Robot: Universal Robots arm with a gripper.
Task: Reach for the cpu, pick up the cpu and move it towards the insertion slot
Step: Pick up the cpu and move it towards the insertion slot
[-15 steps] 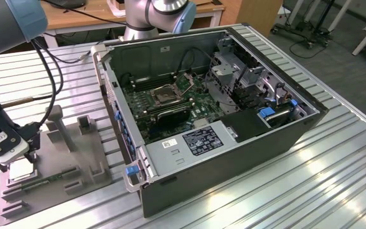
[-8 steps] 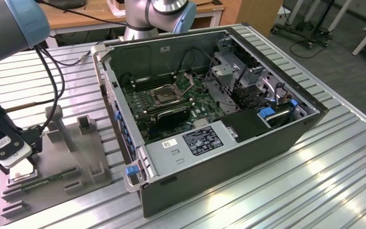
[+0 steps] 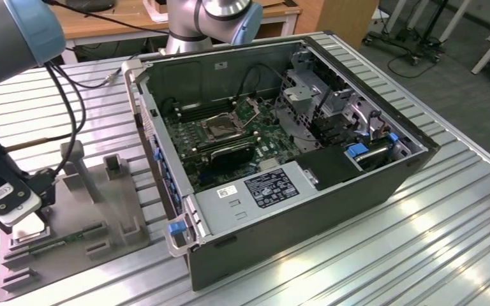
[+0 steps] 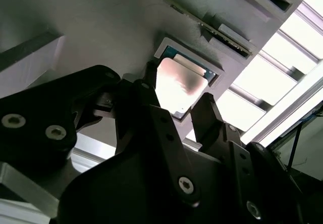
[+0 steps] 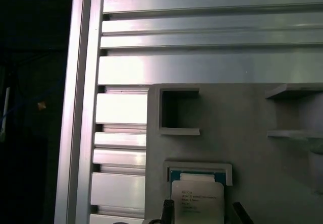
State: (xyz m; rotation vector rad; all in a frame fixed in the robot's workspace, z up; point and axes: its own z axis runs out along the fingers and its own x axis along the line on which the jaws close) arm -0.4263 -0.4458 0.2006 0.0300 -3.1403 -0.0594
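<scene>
Gripper (image 4: 176, 88): jaws open, nothing held. Cpu (image 4: 182, 84): betw. jaws, flat in recess of grey fixture (image 4: 101, 22); fingertips (image 4: 207, 110) just beside its edges. Insertion slot (image 3: 222, 127): well apart from jaws, inside pc case (image 3: 330, 210).

"How many chips do you count?"
"One cpu (image 4: 182, 84), lying in the one grey fixture (image 3: 83, 213) at the exterior view's left."
"And sockets?"
"One insertion slot (image 3: 222, 126), inside the one open computer case (image 3: 330, 204)."
"Arms?"
"One robot arm (image 3: 11, 32) with one gripper (image 4: 179, 103). The second wrist view shows two black fingers (image 4: 150, 90)."
"Anything more?"
"One green memory module (image 3: 58, 241) on the fixture, and one white sticker label (image 3: 229, 191) at the case's near end."
</scene>
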